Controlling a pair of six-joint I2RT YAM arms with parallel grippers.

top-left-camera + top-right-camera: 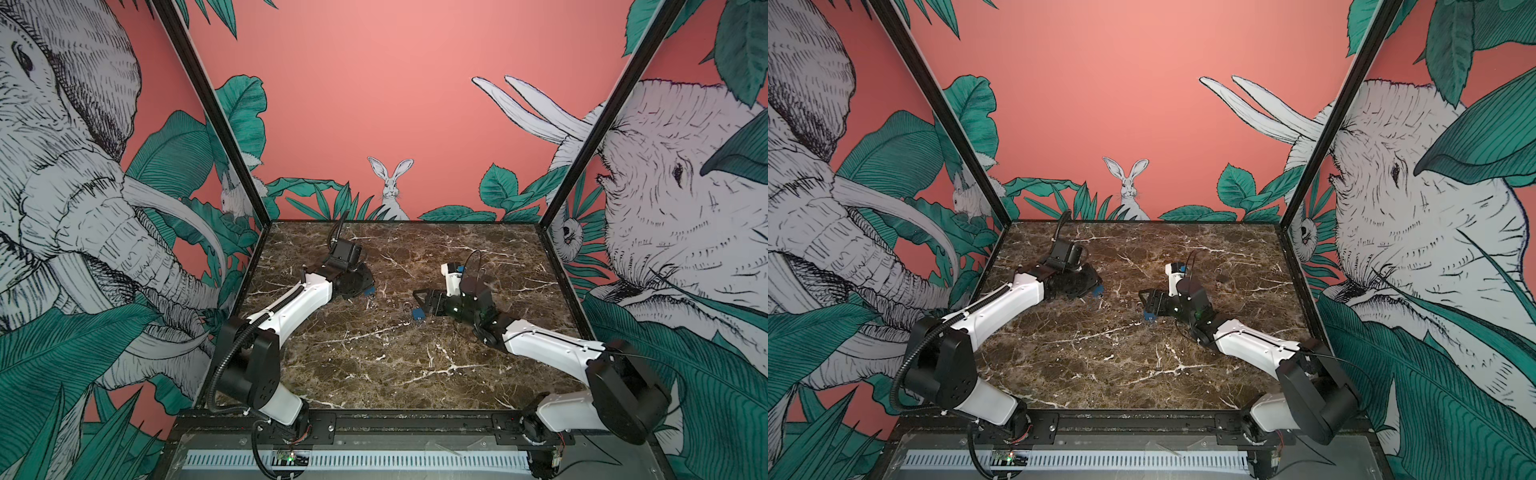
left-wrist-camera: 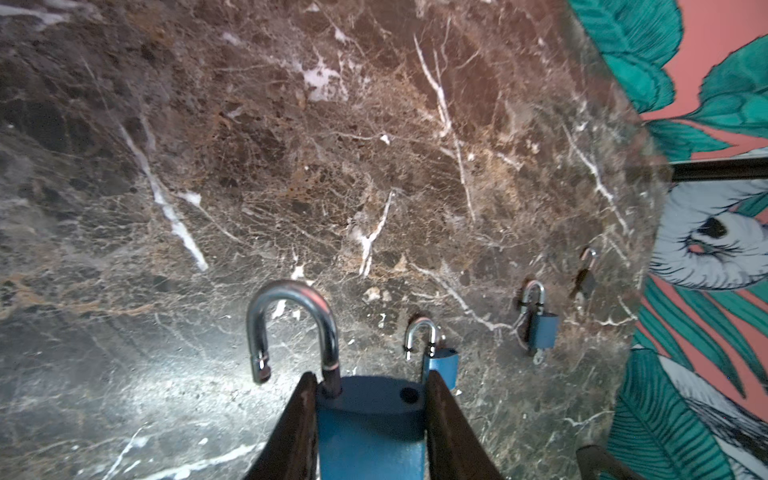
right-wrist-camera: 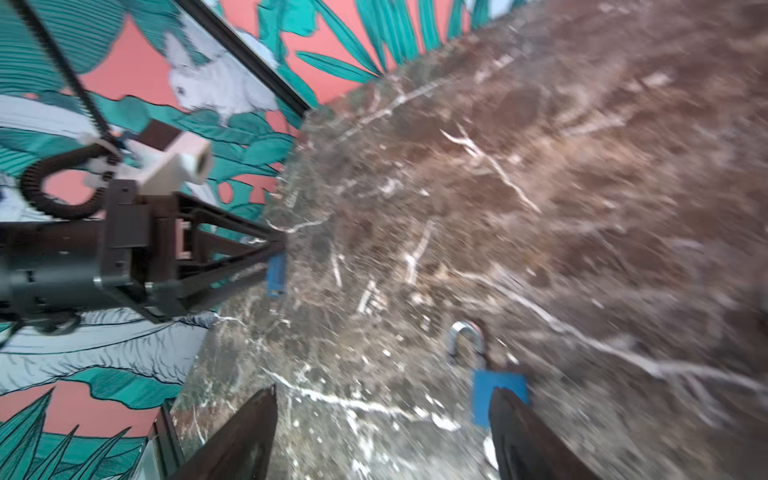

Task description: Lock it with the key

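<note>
The left claw (image 2: 370, 384) is clamped on the body of a blue padlock (image 2: 370, 428), held left of the worktop's (image 1: 374, 365) middle with its steel shackle (image 2: 291, 328) swung open. The right claw (image 3: 382, 432) has its fingers well apart, held above the worktop's middle. There a second blue padlock (image 3: 486, 390) lies, shackle open, on the table below the fingers. Toward the right edge lie another blue padlock (image 2: 540, 328) and a dark padlock (image 2: 586, 278).
</note>
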